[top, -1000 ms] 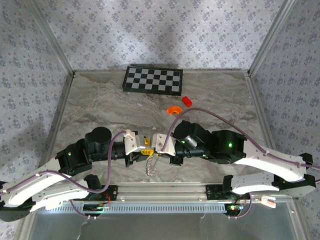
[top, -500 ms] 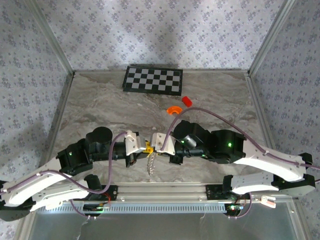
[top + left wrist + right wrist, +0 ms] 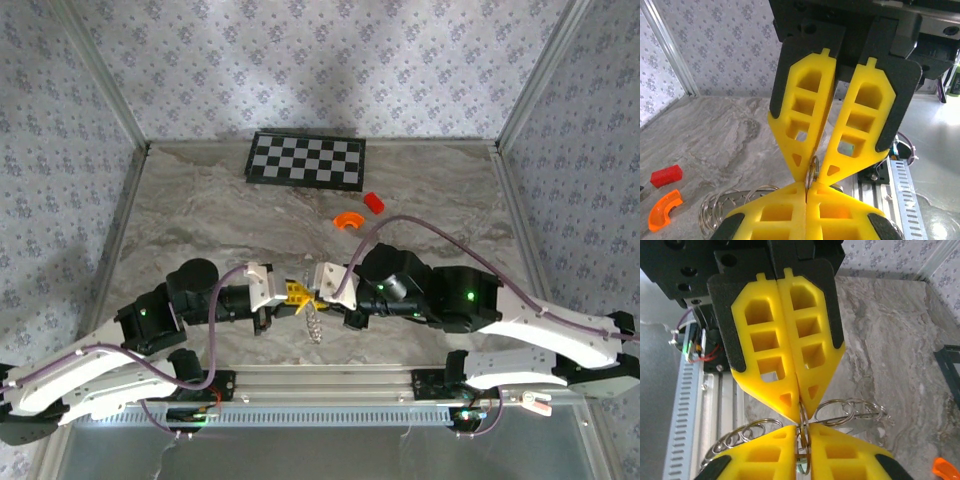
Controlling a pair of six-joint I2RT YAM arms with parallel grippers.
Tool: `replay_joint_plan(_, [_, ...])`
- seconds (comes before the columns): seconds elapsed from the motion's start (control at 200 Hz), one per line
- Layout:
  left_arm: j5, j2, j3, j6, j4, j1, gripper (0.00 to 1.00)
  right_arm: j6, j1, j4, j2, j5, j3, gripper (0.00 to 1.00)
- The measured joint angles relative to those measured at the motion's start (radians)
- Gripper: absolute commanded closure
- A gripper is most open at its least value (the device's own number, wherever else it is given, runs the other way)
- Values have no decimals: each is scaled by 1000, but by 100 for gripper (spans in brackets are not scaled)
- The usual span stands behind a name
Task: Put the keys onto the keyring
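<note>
High over the table (image 3: 200, 215) near its front edge, left jaws and right jaws nose to nose, tips meeting. Left jaws shut tight: yellow pads (image 3: 762, 326) pressed flat together, pinching the keyring (image 3: 812, 167) at their points. Right jaws a crack apart, pads (image 3: 865, 108) spread in a narrow V with the same ring's wire between the tips. Gripping it or merely flanking it, cannot tell. Below the meeting point, a ring chain (image 3: 313, 325) dangling toward the near rail. Farther back, well apart from both arms: orange curved piece (image 3: 347, 219), red block (image 3: 373, 201) just beside it, checkerboard (image 3: 306, 160) against the far wall.
</note>
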Motion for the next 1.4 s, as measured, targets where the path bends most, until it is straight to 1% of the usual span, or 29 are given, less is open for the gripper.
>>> replay_joint_plan(0.065, [0,-1,0,-5,10,0,100,9,0,18,-16,-10,-17,73])
replay_joint_plan(0.135, [0,-2,0,-10,19,0,100,21,-2,31,-31,-18,-30,70])
replay_joint_plan(0.315, [1,-25,-23,-24,64,0,100,38,-14,69,-63,-46,-57,68])
replay_joint_plan(0.465, [4,-32,-27,-32,82,0,100,54,-28,119,-98,-74,-94,64])
replay_joint_plan(0.789, [8,-34,-41,-40,126,0,100,66,-50,177,-122,-122,-139,66])
replay_joint_plan(1.399, [23,-86,-63,-48,145,0,100,57,-66,264,-163,-197,-194,65])
